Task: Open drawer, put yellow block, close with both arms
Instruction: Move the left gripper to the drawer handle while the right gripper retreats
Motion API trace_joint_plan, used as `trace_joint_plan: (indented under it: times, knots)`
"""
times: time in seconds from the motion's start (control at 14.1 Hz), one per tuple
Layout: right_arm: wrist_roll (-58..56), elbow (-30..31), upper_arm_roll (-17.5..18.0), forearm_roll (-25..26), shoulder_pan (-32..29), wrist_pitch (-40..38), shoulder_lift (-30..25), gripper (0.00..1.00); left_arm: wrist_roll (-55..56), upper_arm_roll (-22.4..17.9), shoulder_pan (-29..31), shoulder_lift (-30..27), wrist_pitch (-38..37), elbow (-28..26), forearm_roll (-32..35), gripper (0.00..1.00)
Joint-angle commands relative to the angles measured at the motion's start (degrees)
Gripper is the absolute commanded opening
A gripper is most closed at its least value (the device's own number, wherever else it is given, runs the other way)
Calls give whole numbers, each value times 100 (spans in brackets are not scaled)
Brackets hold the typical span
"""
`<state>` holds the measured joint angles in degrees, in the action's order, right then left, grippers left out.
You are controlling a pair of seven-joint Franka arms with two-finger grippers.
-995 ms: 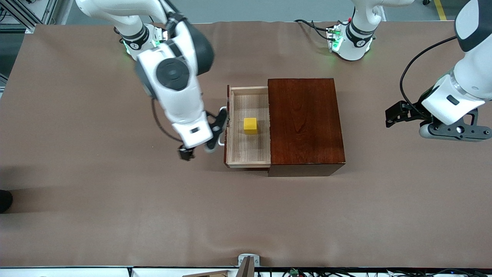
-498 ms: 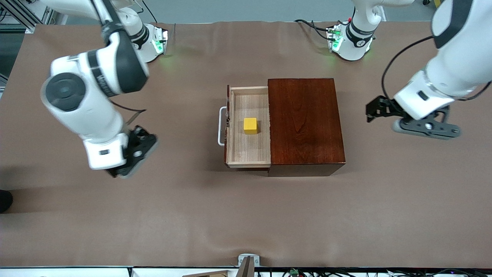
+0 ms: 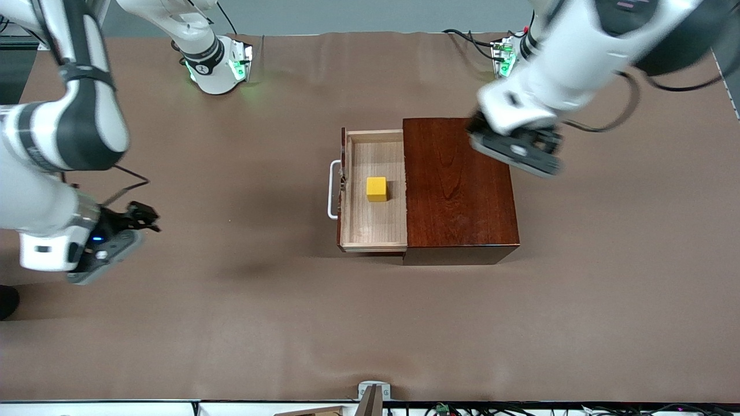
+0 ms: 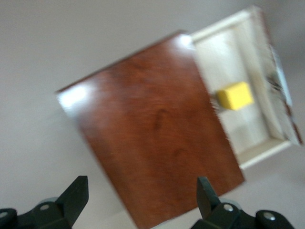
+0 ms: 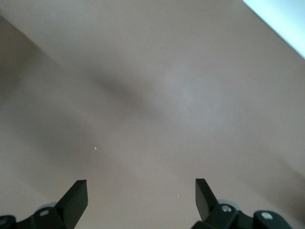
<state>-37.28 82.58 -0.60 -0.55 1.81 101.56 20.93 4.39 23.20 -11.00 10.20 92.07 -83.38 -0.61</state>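
Note:
The drawer (image 3: 373,231) stands pulled out of the dark mahogany box (image 3: 459,190), its white handle (image 3: 332,189) facing the right arm's end of the table. The yellow block (image 3: 376,189) rests on the drawer's floor and also shows in the left wrist view (image 4: 235,95). My left gripper (image 3: 513,151) hangs over the box's corner nearest the left arm's base, open and empty (image 4: 141,193). My right gripper (image 3: 144,216) hovers over bare table well away from the handle, toward the right arm's end, open with nothing between its fingers (image 5: 140,193).
Brown cloth (image 3: 370,323) covers the whole table. The two arm bases (image 3: 217,63) (image 3: 523,63) stand along the edge farthest from the front camera. A small metal bracket (image 3: 374,393) sits at the nearest edge.
The right arm has pulled back from the drawer handle to its own end of the table. The left arm has swung in from its end to over the box. Drawer and block are unmoved.

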Motion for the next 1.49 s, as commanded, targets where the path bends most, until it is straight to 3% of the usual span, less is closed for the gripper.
trace_joint_plan:
  times: [0.0, 0.28, 0.5, 0.71, 1.14, 1.42]
  knots:
    - [89, 267, 122, -156, -487, -197, -388, 100, -157, 150, -681, 323, 354, 59, 420, 100]
    - [89, 267, 113, -156, -874, -373, -590, 100, -1008, 89, -2042, 1456, 810, 865, 858, 100]
    - [368, 267, 121, -147, -928, -496, -704, 100, -1458, 89, -2590, 2195, 1688, 1183, 1160, 100]
    - [1185, 276, 157, -147, -805, -786, -871, 100, -2325, 45, -2714, 2583, 2287, 1281, 1186, 100]
    - [1925, 451, 104, -77, -567, -1041, -1354, 100, -4233, -420, -2855, 3040, 2920, 1272, 1195, 100]
    - [2637, 987, 60, -77, -532, -1200, -1969, 100, -4246, -448, -2934, 3146, 3308, 1272, 1177, 100]
